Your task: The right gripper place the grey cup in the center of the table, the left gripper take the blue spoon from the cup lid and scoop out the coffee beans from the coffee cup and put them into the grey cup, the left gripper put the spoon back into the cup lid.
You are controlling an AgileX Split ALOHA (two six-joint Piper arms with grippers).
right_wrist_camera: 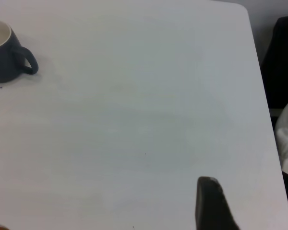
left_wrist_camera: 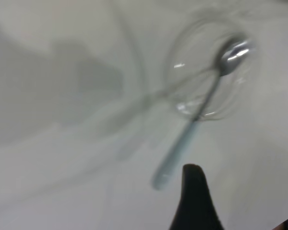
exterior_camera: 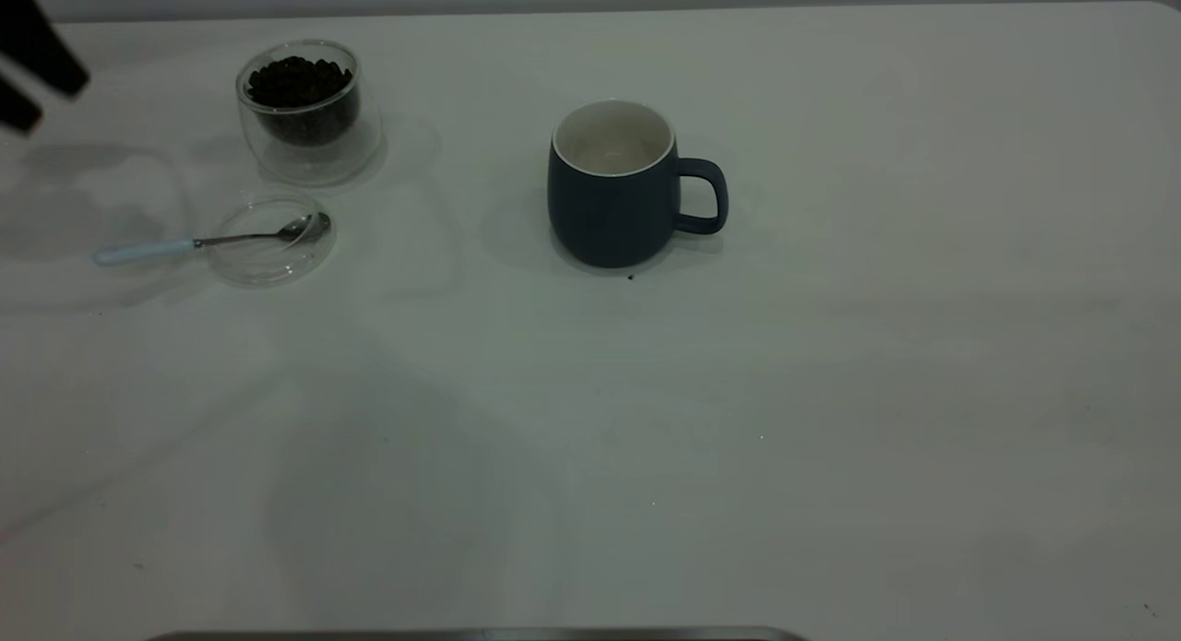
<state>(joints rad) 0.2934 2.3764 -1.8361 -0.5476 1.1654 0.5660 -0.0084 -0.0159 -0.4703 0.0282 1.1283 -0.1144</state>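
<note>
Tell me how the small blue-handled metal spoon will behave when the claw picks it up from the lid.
The small metal spoon with a pale blue handle looks stiff and light. Its shiny bowl seems slippery. Resting across the flat transparent round lid, handle overhanging, it may pivot or slide when touched.

Left gripper aloft, far-left edge.

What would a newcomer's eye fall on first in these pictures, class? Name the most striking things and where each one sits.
The grey cup stands upright and alone near the middle of the table, handle toward the right arm's side. Far over on the left arm's side, the coffee cup holds dark coffee beans. Beside it, the blue spoon rests with its bowl in the cup lid.
</note>
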